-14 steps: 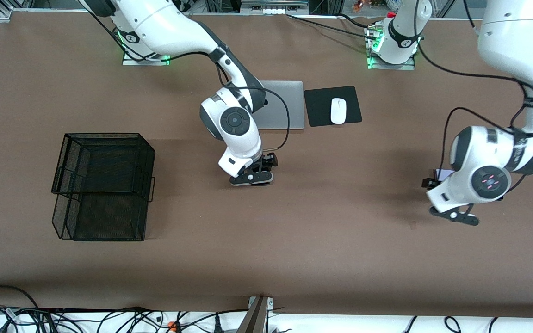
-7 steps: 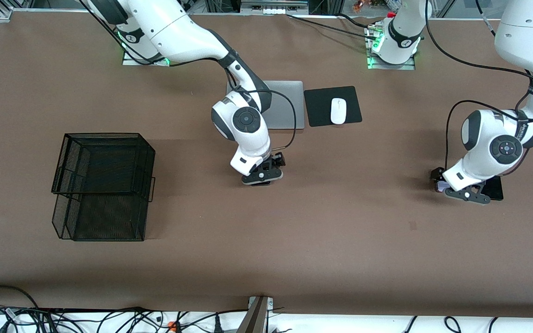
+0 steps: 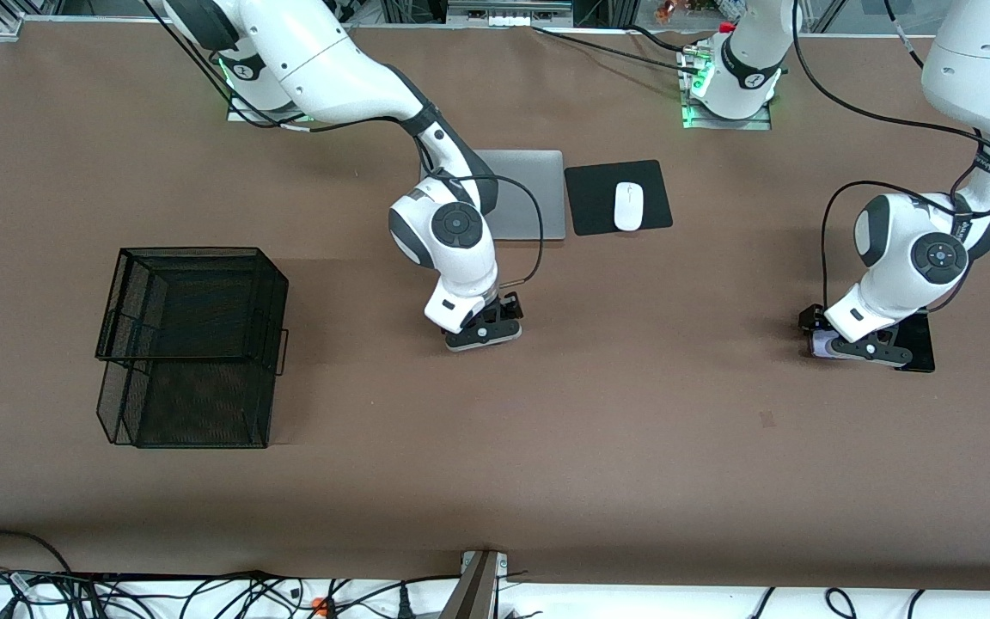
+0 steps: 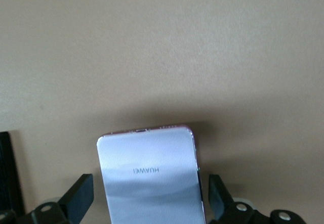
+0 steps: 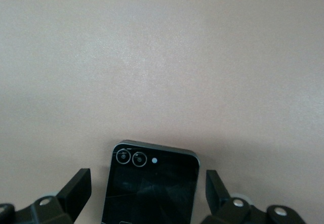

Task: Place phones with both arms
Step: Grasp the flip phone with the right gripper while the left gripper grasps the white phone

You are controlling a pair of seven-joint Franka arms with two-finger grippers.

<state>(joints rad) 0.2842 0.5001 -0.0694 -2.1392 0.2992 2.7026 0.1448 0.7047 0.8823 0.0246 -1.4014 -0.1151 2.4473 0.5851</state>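
Two pincers stand low over two phones, and each has its phone lying straight between its spread fingers, so the coming move turns on that alignment.

Toward the middle of the brown matte surface (image 3: pixel 632 447), the right pincer (image 3: pixel 484 335) hangs just above the small squarish black phone with twin camera rings (image 5: pixel 150 188). In the right wrist view this phone runs lengthwise away from the wrist, its camera end leading, with one black finger (image 5: pixel 76 191) on each of its long sides and a clear gap to both. The pincer is wide and grips nothing; a straight closing would meet the phone's long edges. In the front view the phone itself is hidden under the pincer.

At the left arm's end of the surface, the left pincer (image 3: pixel 863 348) is down over the pale lilac-white glossy phone with mirrored lettering (image 4: pixel 149 181). This one also points lengthwise away from the wrist, centred between the two fingers, neither of which touches it: wide too, and empty. A sliver of the phone shows at the pincer's edge in the front view. Just beside it, still nearer the left arm's end, lies the longer black slab phone (image 3: pixel 918 348), partly covered by the arm; its nearness is the risk, since one finger must come down in the strip between the two phones.

Each arm is plainly the nearer one to its own phone. The black wire-mesh basket (image 3: pixel 194 344) stands well apart toward the right arm's end.
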